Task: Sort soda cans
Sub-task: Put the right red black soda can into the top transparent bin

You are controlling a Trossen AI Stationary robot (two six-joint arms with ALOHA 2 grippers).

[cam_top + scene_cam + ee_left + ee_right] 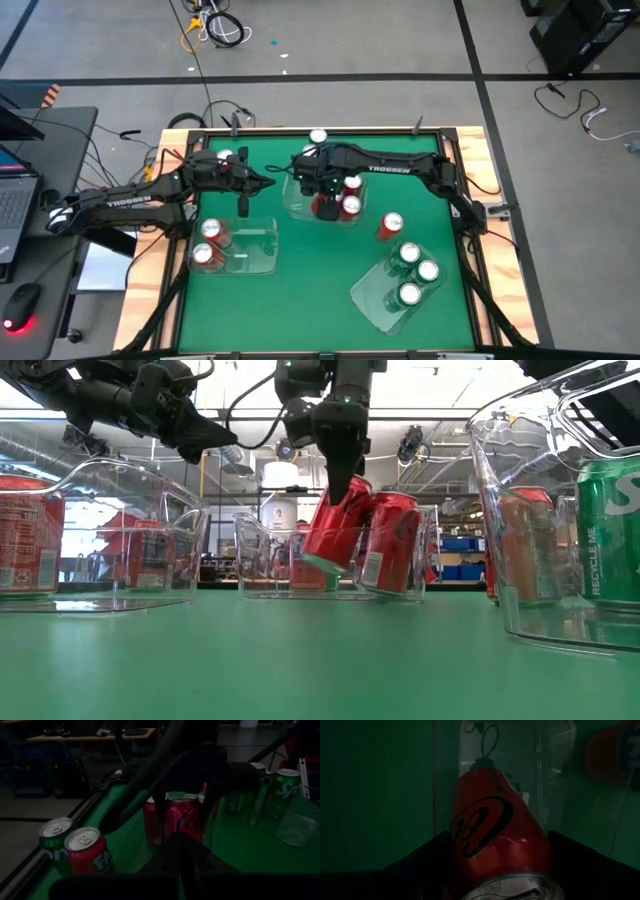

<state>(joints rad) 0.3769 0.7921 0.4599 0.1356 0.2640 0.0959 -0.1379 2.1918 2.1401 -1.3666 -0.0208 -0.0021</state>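
Gripping a red can (335, 525) from above in the right claw (345, 485), its long axis leaning rather than upright and its base hanging low inside the clear middle bin (262, 555), touching an upright red can (391, 542) alongside. Hovering near on the other side with the left claw (243, 205) clenched on nothing, above the table (300, 290). Crowding the set-down spot with bin walls and neighbouring cans, probably calling for straightening first.

Two dark, slender jointed arms, left arm (130, 198) and right arm (400, 166), carry white TROSSEN lettering.
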